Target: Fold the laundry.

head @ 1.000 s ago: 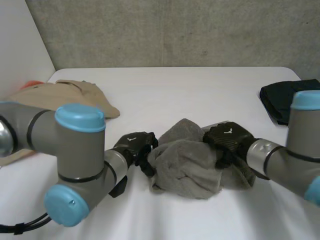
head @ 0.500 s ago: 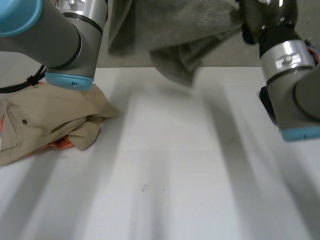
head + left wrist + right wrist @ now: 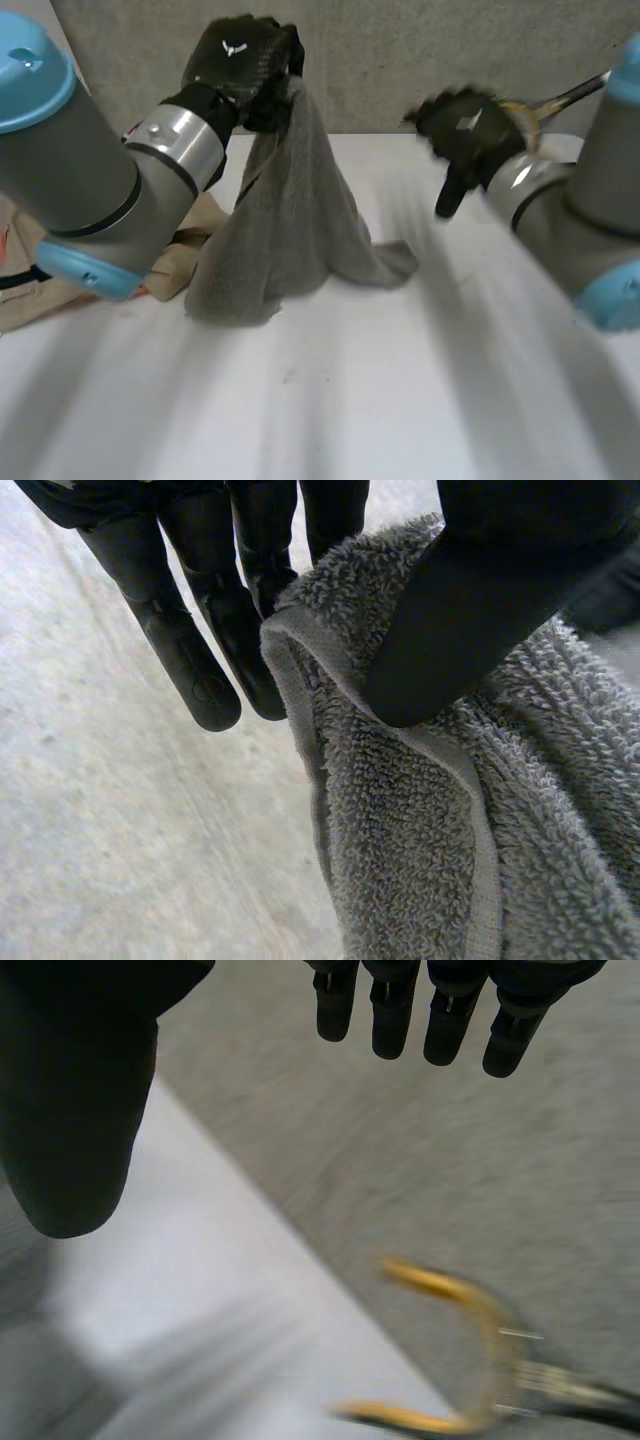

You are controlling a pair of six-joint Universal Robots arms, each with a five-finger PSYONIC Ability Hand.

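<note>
one grey towel, hem in the pinch of the left hand; right hand apart, fingers straight

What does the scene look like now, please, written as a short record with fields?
left hand: raised, thumb and fingers pinching the hemmed edge of the grey towel
right hand: raised, open, holding nothing, apart from the towel
grey towel: hanging from the left hand, lower end resting on the table
beige garment: crumpled on the table beside the left arm
fold: not yet begun
</note>
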